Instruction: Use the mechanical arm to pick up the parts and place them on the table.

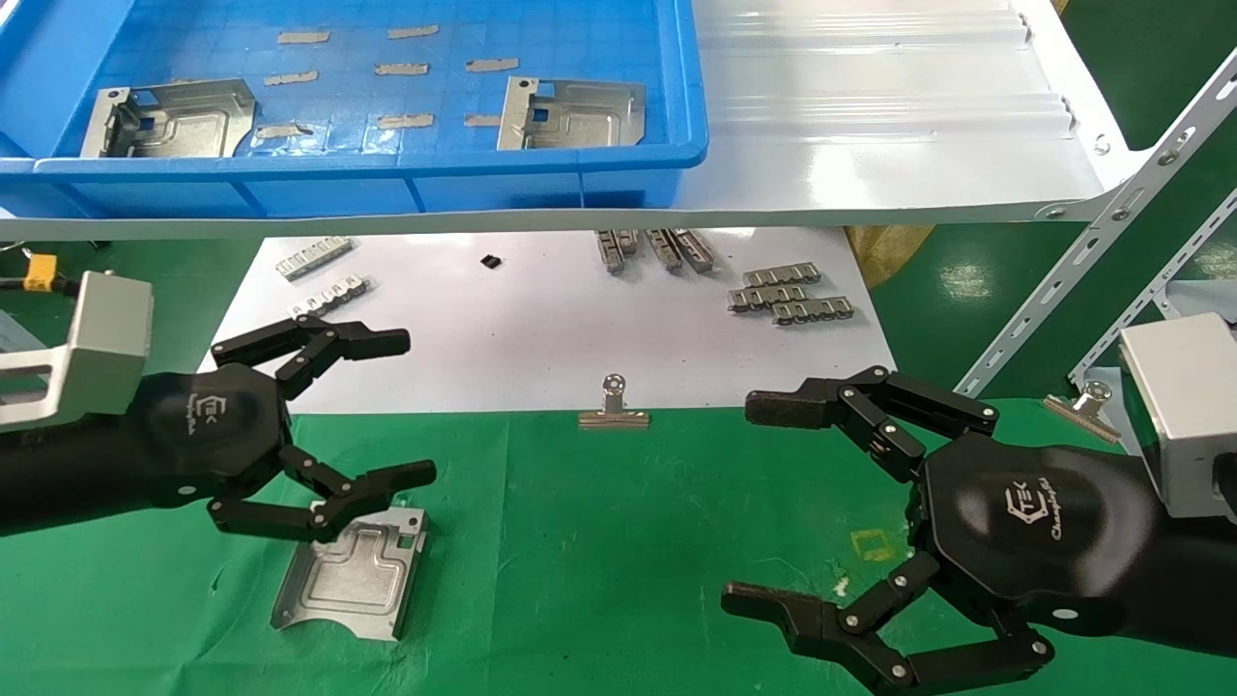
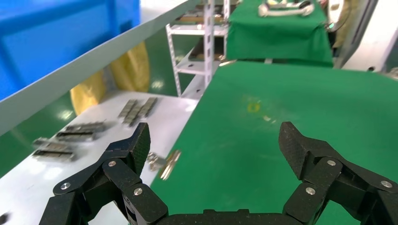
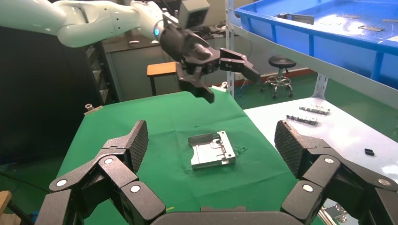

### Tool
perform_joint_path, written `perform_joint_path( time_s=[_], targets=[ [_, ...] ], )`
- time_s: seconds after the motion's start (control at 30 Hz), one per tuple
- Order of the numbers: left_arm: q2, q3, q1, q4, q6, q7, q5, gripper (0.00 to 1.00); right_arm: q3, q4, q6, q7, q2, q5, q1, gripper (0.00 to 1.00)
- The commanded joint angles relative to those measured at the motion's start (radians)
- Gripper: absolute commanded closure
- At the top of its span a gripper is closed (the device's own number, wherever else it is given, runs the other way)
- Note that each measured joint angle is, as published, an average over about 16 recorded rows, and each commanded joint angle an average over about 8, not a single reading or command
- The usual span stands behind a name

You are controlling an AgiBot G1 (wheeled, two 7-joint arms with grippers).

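One silver part [image 1: 353, 573] lies flat on the green table [image 1: 599, 541], also seen in the right wrist view [image 3: 212, 150]. Two more parts [image 1: 169, 118] [image 1: 572, 113] lie in the blue bin [image 1: 387, 179] on the shelf. My left gripper [image 1: 372, 411] is open and empty, well above the far edge of the part on the table; its lower fingers [image 1: 387, 480] overlap it in the head view. It also shows in the right wrist view [image 3: 220, 77]. My right gripper [image 1: 754, 503] is open and empty above the table at the right.
A white sheet [image 1: 541, 329] beyond the green cloth holds several small notched metal strips [image 1: 788, 295] and a small black piece [image 1: 491, 261]. A binder clip holds the sheet's near edge. A glossy white shelf [image 1: 870, 126] on slotted posts overhangs it.
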Motion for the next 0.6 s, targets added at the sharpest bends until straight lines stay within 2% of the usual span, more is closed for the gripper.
perform_joint_path(
  time_s=[0.03, 0.6],
  targets=[
    [-0.010, -0.014, 0.024, -0.045, -0.003, -0.026, -0.017, 0.00, 0.000, 0.000, 0.000, 0.000, 0.000, 0.000, 0.000, 0.00],
    [-0.087, -0.129, 0.217, -0.406, -0.031, -0.232, -0.149, 0.00, 0.000, 0.000, 0.000, 0.000, 0.000, 0.000, 0.000, 0.00]
  ],
)
